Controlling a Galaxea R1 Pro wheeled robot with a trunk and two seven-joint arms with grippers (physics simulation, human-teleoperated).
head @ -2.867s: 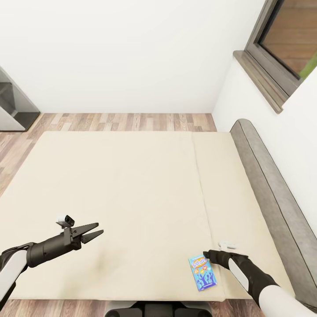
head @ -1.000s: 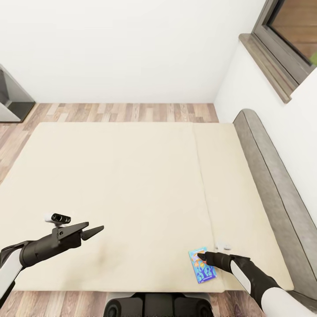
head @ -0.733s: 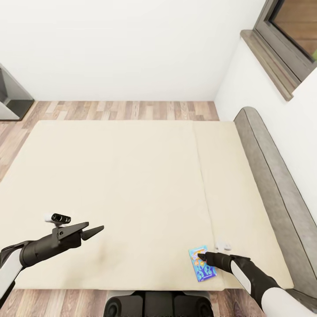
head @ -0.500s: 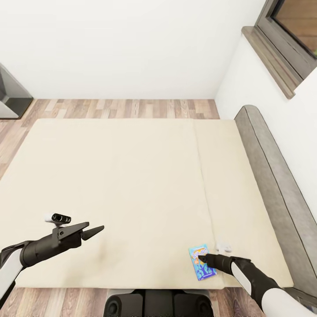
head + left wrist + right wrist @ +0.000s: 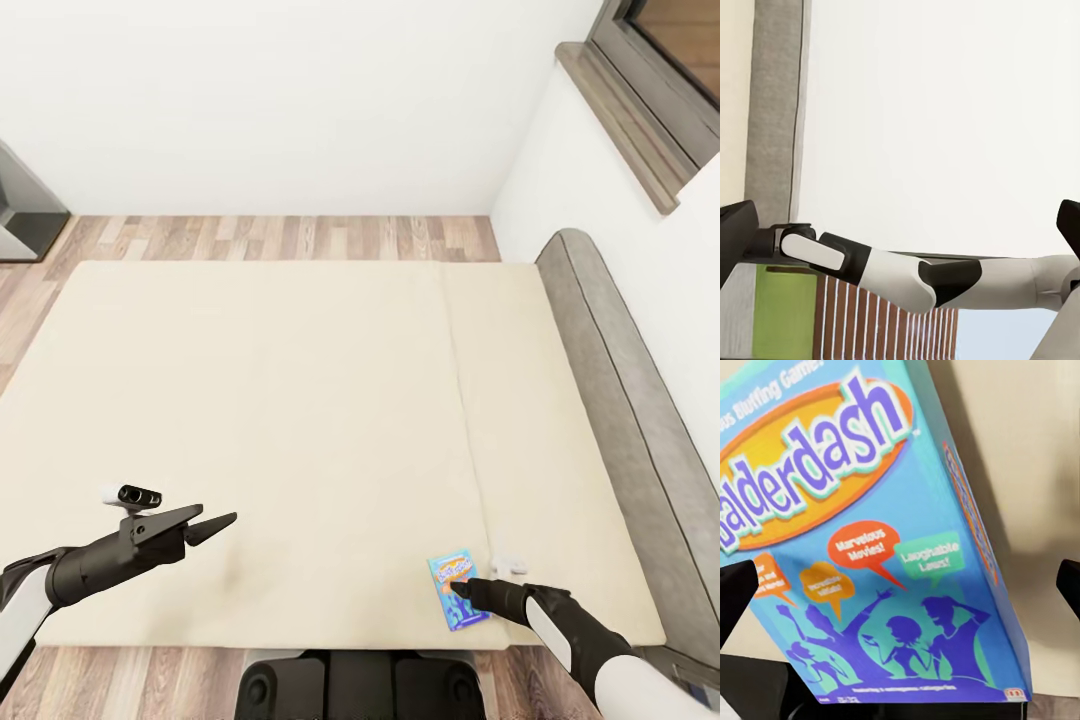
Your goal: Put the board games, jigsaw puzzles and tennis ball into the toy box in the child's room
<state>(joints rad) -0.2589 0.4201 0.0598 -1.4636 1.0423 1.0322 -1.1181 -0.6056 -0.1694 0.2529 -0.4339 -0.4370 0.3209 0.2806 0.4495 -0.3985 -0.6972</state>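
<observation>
Directly beneath the right gripper (image 5: pixel 458 586): small flat blue rectangular board game box (image 5: pixel 458 594) with an orange lettered oval on its lid, lying flat on the plain beige two-section mattress of the low bed (image 5: pixel 300 400), close to the near edge and just beside the seam between the mattress sections. Fingertips over the lid; contact not clear from the head view. In the right wrist view, same blue box (image 5: pixel 870 547) between two dark fingertips (image 5: pixel 735 592) at the picture's edges, so jaws apart and straddling the box, not yet closed on it.

Well apart from that gripper, across the mattress: left gripper (image 5: pixel 212 526), black, tapered, hovering above bare beige surface with jaws wide open and nothing between them. In the left wrist view, right arm (image 5: pixel 907 274) in white and black segments against a white wall.

Beyond the right gripper, along the right side of the bed: low grey padded headboard (image 5: pixel 620 400). Further off: wood-plank floor (image 5: pixel 280 238) and a grey-framed window (image 5: pixel 650 80).

Progress, as a judgement: early to middle. Blue box not yet grasped or lifted. No second game box visible on the mattress, so possibly already cleared, though not confirmable. Table, toy box, puzzles and ball out of sight; count of items deposited unknown. Remaining at least: closing on the blue box, carrying it, placing it in the bin.
</observation>
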